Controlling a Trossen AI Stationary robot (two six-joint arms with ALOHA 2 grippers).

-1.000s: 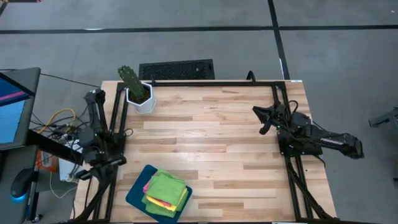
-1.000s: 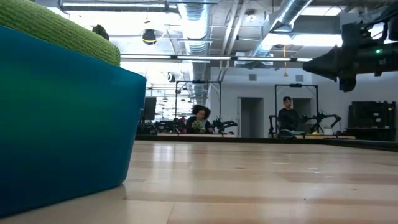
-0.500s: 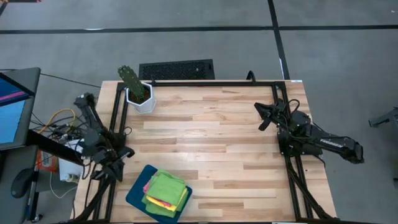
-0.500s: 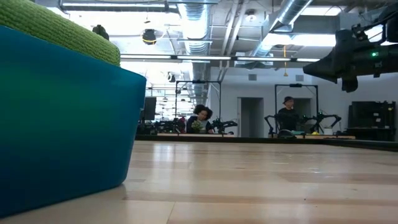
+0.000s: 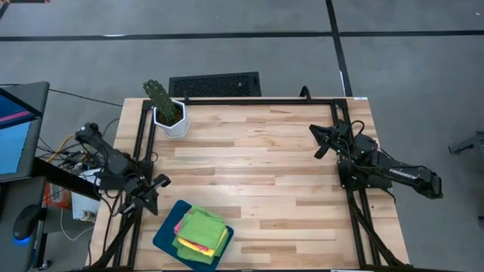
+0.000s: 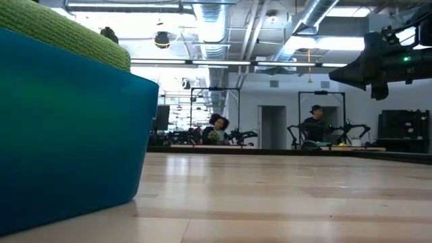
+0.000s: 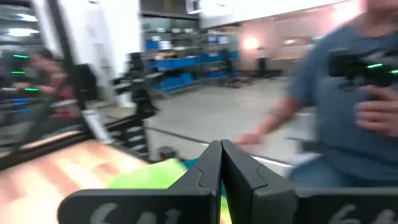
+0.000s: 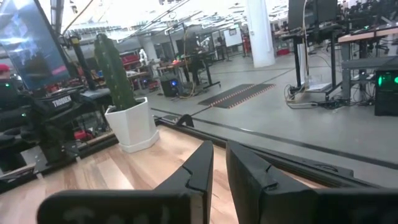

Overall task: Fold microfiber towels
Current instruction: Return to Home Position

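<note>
Left gripper [image 5: 153,190], fingers pressed together, sits at lower left beside the microfiber towels [image 5: 203,230]; right gripper [image 5: 321,142], narrowly parted, mid-right.

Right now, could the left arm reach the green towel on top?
Probably yes. The left gripper, shut, sits just beside the bin. The green towel lies topmost in it, with nothing covering it and nothing standing between the two.

Left hand [image 7: 221,145] closed, right hand [image 8: 219,147] slightly parted.
</note>
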